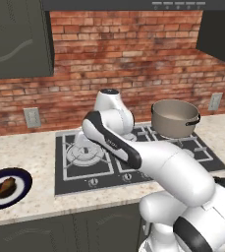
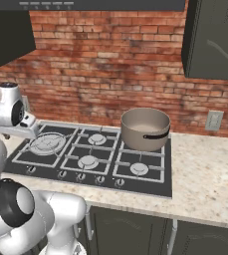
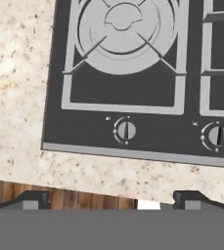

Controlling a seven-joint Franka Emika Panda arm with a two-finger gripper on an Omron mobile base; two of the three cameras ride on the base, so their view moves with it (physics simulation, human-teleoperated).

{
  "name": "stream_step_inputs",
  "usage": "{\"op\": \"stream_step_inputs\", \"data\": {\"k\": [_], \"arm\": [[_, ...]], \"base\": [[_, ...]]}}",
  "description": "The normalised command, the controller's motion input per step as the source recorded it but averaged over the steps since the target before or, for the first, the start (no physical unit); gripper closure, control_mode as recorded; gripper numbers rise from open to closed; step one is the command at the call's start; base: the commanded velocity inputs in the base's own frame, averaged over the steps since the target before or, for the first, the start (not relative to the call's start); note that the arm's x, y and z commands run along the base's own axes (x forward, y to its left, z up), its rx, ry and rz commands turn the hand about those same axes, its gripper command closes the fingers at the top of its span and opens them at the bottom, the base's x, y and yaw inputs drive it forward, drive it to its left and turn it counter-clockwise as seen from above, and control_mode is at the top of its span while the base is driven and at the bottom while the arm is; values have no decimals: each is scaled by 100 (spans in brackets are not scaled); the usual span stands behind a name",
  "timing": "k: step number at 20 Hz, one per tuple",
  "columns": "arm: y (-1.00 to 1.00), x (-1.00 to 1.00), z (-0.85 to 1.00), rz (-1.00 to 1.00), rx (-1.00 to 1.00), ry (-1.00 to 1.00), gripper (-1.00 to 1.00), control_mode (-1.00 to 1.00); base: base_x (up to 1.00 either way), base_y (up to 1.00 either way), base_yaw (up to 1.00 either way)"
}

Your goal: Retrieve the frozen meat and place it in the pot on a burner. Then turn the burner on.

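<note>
The hand point(image 3: 111, 200) is spread wide and pinches nothing — it hangs over the front left corner of the cooktop point(image 3: 89, 132), above the counter point(image 3: 20, 73) edge. The frozen meat point(image 1: 6, 187) lies on a dark-rimmed plate point(image 1: 21, 175) on the counter, well apart to the left of the cooktop. The pot point(image 1: 175, 118) stands on the back right burner — upright, nothing visible inside.
</note>
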Motion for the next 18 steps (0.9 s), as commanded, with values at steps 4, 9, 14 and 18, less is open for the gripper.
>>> {"op": "stream_step_inputs", "data": {"k": [4, 9, 14, 18], "arm": [[52, -3, 0, 1, 0, 5, -100, -100], [56, -2, 0, 1, 0, 7, -100, -100], [53, -2, 0, 0, 0, 6, -100, -100], [54, -5, 0, 0, 0, 4, -100, -100]], "base": [[0, 0, 0], [0, 0, 0], [0, 0, 0], [0, 0, 0]]}}
